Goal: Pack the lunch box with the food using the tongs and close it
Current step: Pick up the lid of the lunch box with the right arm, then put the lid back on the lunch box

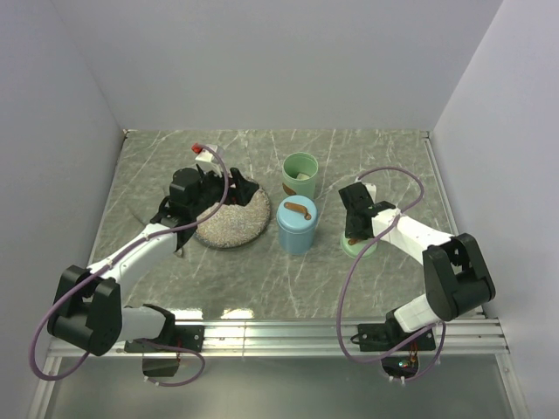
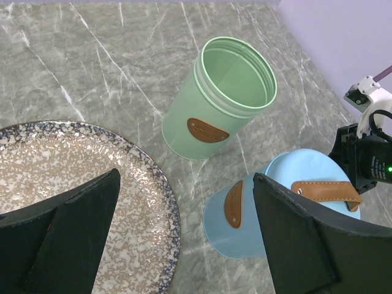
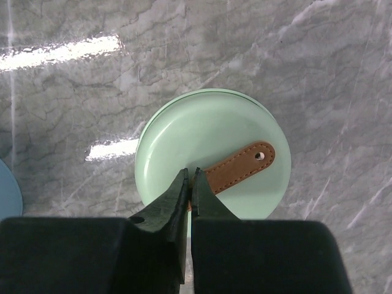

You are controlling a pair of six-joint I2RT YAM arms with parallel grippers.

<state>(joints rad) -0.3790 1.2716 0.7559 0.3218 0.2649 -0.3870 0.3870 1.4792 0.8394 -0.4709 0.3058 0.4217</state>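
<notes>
We see a glossy marbled surface [image 3: 318,61], a smooth painted green canister [image 2: 214,104], a stitched leather-like strap [image 3: 242,166], a speckled glazed plate [image 2: 73,165].

Both the left arm [image 1: 131,253] and the right arm [image 1: 410,234] are built from white links and bulky black joint housings, and a purple-grey cable [image 1: 348,288] is looped along each. The left gripper [image 2: 187,176] is fitted with broad, matte black, wedge-shaped fingers [image 2: 300,245]. Those of the right gripper [image 3: 190,177] are seen tapering to narrow tips, and a small green light [image 2: 388,169] is lit on the right wrist's black housing.
</notes>
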